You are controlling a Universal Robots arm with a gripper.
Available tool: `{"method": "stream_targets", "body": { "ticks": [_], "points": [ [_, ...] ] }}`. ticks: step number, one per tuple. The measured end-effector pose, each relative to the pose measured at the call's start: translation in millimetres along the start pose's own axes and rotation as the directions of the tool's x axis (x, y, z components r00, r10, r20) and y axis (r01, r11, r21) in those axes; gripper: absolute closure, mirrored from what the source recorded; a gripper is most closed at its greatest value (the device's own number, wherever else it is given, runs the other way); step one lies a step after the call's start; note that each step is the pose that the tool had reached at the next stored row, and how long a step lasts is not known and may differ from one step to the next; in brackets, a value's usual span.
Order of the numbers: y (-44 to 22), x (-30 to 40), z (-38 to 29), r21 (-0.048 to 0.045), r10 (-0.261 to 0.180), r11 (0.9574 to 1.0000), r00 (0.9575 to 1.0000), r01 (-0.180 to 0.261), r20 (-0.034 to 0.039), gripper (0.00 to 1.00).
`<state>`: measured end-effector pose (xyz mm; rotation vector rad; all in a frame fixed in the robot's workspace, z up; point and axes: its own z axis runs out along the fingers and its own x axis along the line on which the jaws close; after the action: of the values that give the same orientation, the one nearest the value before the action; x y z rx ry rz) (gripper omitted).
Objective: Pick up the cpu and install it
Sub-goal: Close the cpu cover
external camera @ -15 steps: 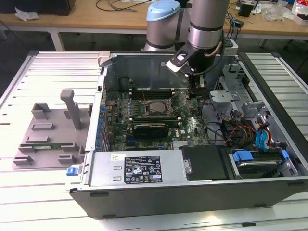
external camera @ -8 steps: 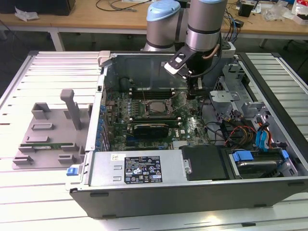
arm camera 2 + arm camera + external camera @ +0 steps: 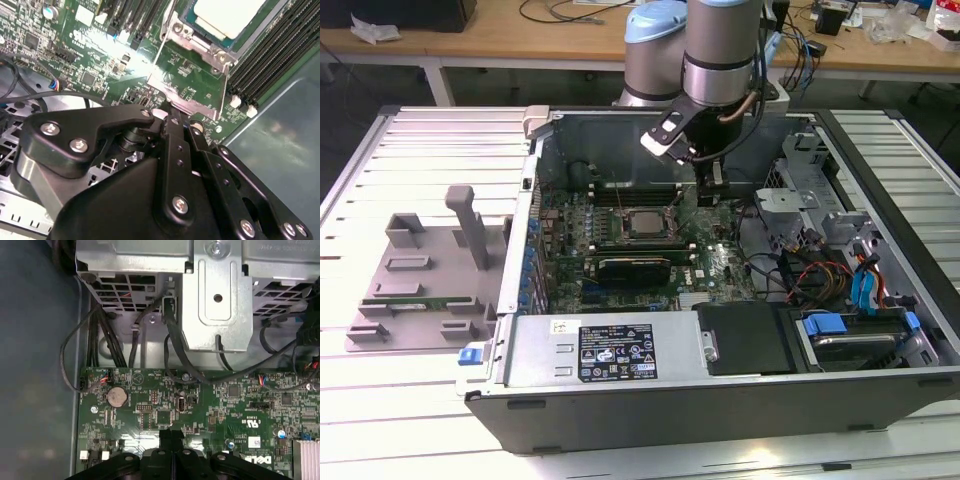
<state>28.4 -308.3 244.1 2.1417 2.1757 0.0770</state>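
Silver-grey and flat, the cpu (image 3: pixel 227 15) lay in its socket on the motherboard (image 3: pixel 210 415), inside the metal retention frame (image 3: pixel 192 45). The gripper (image 3: pixel 172 435) hung just beside that socket, low over the board, its jaws pressed together on nothing we could see. We judged two dangers: a chip seated slightly tilted could bend socket pins once clamped, and the closed fingertips could clip the frame or small board parts.

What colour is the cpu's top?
Pale silver-grey; the cpu shows best in the second wrist view.
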Motion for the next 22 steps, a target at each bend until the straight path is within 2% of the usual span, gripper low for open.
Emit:
{"method": "stream_targets", "body": {
  "ticks": [3, 4, 5, 10, 12, 14, 16, 21, 22],
  "points": [
    [-3.8, 0.1, -0.4, -0.0003, 0.0, 1.0, 1.0, 0.0, 0.0001, 0.89],
    [-8.7, 0.2, -0.8, -0.0006, 0.0, 1.0, 1.0, 0.0, -0.0014, 0.89],
    [-18.0, 0.3, -1.8, -0.0023, 0.001, 1.0, 1.0, -0.001, -0.0061, 0.89],
    [-37.2, 0.9, -3.7, -0.0068, 0.002, 1.0, 0.9999, -0.002, -0.015, 0.89],
    [-41.6, 1.1, -4.0, -0.0077, 0.002, 1.0, 0.9999, -0.002, -0.0159, 0.89],
    [-41.9, 1.0, -4.1, -0.0076, 0.002, 1.0, 0.9999, -0.002, -0.0158, 0.89],
    [-41.8, 1.0, -3.7, 0.0223, 0.001, 0.9998, 0.9999, -0.001, -0.0161, 0.89],
    [-41.8, 1.0, -3.6, 0.0227, 0.001, 0.9997, 0.9999, -0.001, -0.0163, 0.89],
    [-41.5, 1.0, -3.2, 0.0503, 0.001, 0.9987, 0.9999, 0.0, -0.0169, 0.89]
  ]
}}
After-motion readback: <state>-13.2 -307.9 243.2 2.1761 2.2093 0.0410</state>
